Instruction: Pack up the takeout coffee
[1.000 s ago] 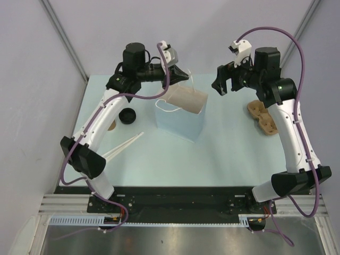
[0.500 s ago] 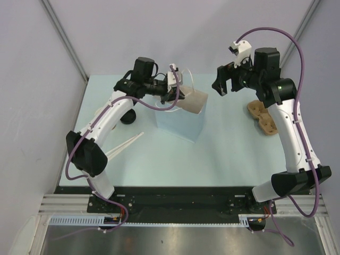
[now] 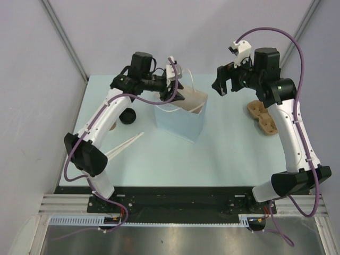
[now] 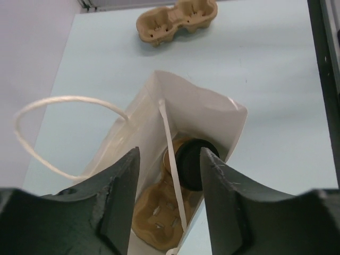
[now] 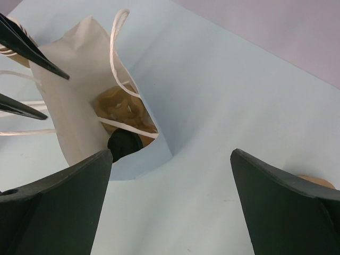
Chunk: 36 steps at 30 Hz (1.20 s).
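The takeout coffee [image 4: 192, 164], a brown cup under a black lid, sits deep inside the white paper bag [image 4: 199, 109] on a brown pulp carrier [image 4: 156, 212]. My left gripper [image 4: 170, 154] hovers just above the bag's mouth, open, with nothing between its fingers; from above it [image 3: 178, 94] covers only the bag's back left part. My right gripper [image 3: 223, 82] hangs open in the air to the bag's right. In the right wrist view the black lid [image 5: 125, 143] shows in the bag [image 5: 74, 101], left of the right gripper [image 5: 172, 159].
A second pulp carrier [image 3: 263, 117] lies at the table's right side. A loose black lid [image 3: 127, 116] and a pair of white sticks [image 3: 125, 144] lie left of the bag. The bag's cord handles [image 4: 53, 103] stand up around the left fingers.
My left gripper moved down over the bag's mouth, then opened; the coffee now sits free in the bag. The right arm has not moved.
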{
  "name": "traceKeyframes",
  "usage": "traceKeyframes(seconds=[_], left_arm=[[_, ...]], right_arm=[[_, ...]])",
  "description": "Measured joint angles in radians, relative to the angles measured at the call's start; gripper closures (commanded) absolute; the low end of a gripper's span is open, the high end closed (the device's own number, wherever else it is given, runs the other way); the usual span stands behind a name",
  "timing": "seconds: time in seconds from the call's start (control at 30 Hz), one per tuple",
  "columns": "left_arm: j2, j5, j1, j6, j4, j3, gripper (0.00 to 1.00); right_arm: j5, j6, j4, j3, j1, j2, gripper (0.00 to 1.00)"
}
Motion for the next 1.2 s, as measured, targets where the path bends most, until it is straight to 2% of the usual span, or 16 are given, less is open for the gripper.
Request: traceKeyframes(seconds=[0.07,0.23,0.47,0.67,0.8,0.9,1.07,1.2], left_arm=[[0.0,0.0,0.0,-0.048,0.001,0.057,0.41],[-0.008,-0.002,0.021,-0.19,0.045,0.185,0.24],[-0.08,-0.029,0.152,-0.399,0.077,0.207,0.0],[-0.103,-0.064,0.33,-0.496,-0.069,0.218,0.0],[-0.105,-0.161,0.435,-0.497,-0.233,0.198,0.01],[-0.135,-0.222,0.463,-0.491,-0.312,0.076,0.0],[-0.235,-0.292,0.472,-0.488,-0.324,-0.315,0.01],[-0.336,-0.34,0.472,-0.504,-0.271,-0.594,0.01]], right_arm=[[0.0,0.0,0.0,0.0,0.0,0.003,0.0],[-0.003,0.0,0.002,0.009,0.0,0.025,0.0],[-0.051,0.017,0.016,0.119,-0.045,0.129,0.0],[-0.133,0.097,0.031,0.164,-0.149,0.2,0.0],[-0.19,0.138,0.038,0.102,-0.24,0.211,0.01],[-0.213,0.152,0.039,0.013,-0.288,0.208,0.0],[-0.225,0.156,0.042,-0.243,-0.318,0.156,0.0],[-0.23,0.145,0.032,-0.41,-0.317,0.09,0.0]])
